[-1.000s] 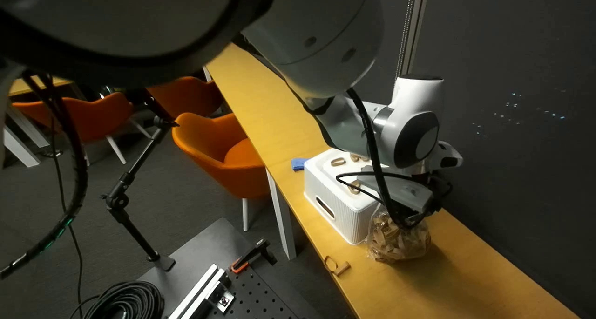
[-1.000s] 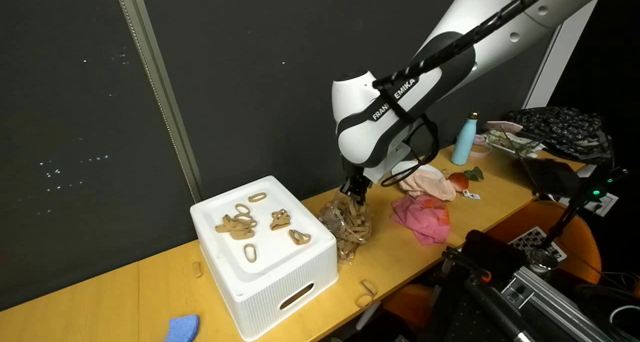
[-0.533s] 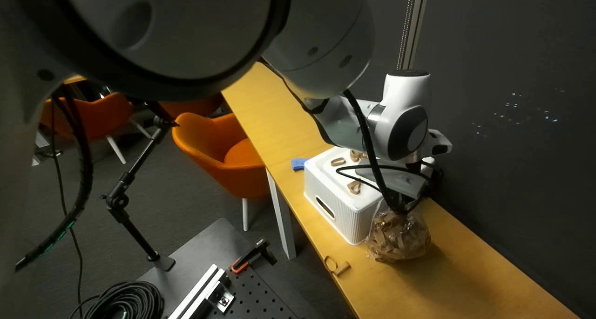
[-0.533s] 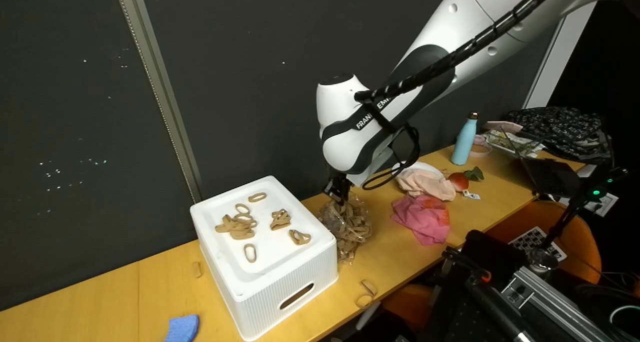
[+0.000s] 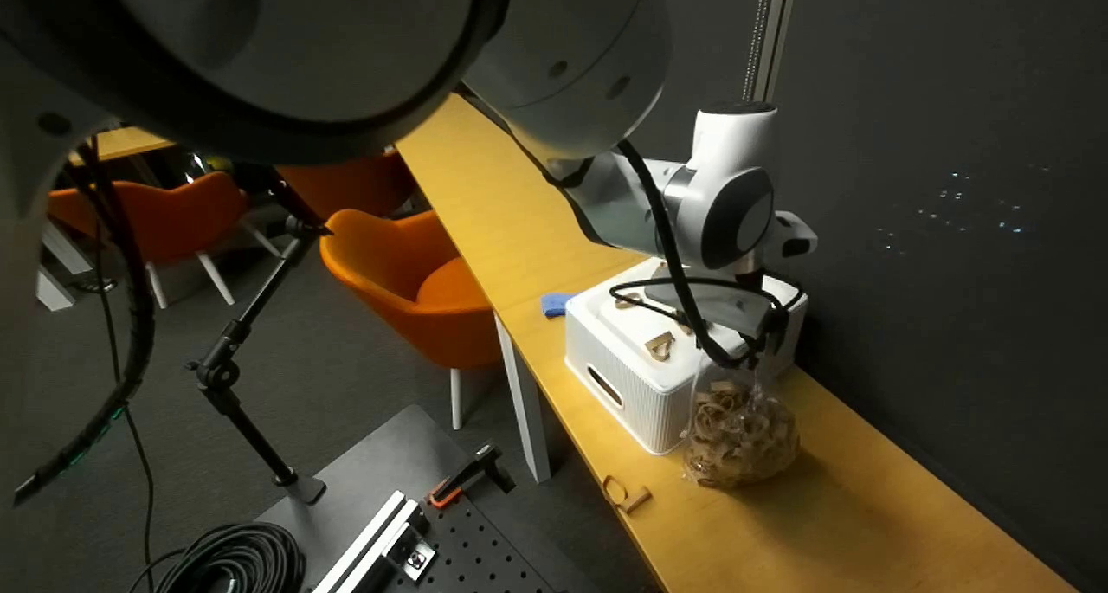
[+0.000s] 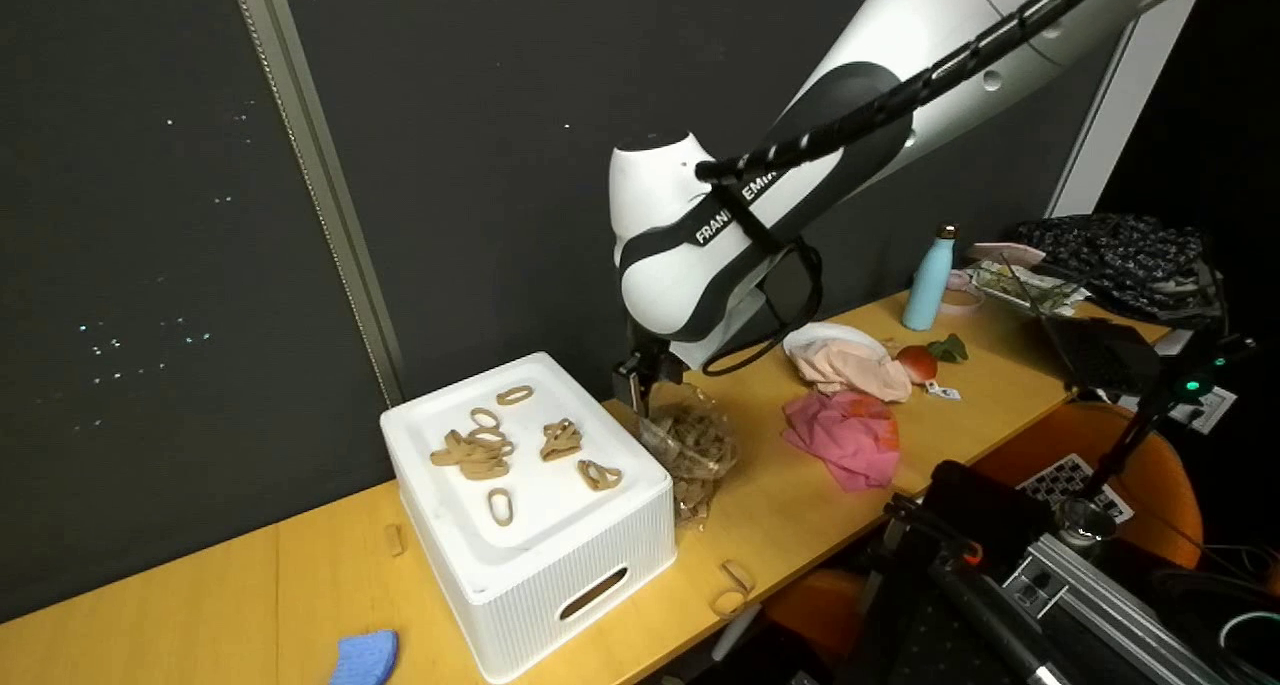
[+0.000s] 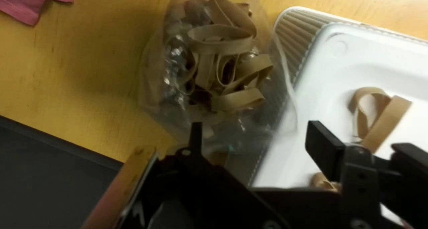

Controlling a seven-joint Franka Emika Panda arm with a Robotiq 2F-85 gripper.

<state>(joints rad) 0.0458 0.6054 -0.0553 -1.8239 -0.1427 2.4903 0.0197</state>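
Note:
My gripper (image 7: 256, 132) stands open in the wrist view, with nothing held between its well-parted fingers. A clear plastic bag (image 7: 214, 72) of tan rubber bands lies just beyond the fingertips; its film passes close behind the left finger (image 7: 196, 135), and I cannot tell whether they touch. In both exterior views the gripper (image 6: 640, 380) hangs over the bag (image 5: 740, 441), near the white box (image 6: 600, 555). That ribbed box stands beside the bag, with several bands (image 6: 475, 455) on its lid. A looped band (image 7: 384, 118) on the lid shows near the right finger.
Loose bands (image 6: 735, 585) lie by the table's front edge. A blue cloth (image 6: 365, 655) sits on the box's far side from the bag. Pink cloth (image 6: 850, 435), a round red object (image 6: 917, 363) and a light-blue bottle (image 6: 930, 280) stand farther along. A dark wall (image 5: 952, 229) runs behind the table.
The gripper has risen from the bag's mouth and shifted toward the box, left in both exterior views. Its fingers now stand parted. The bag stays in place, its bands slightly rearranged.

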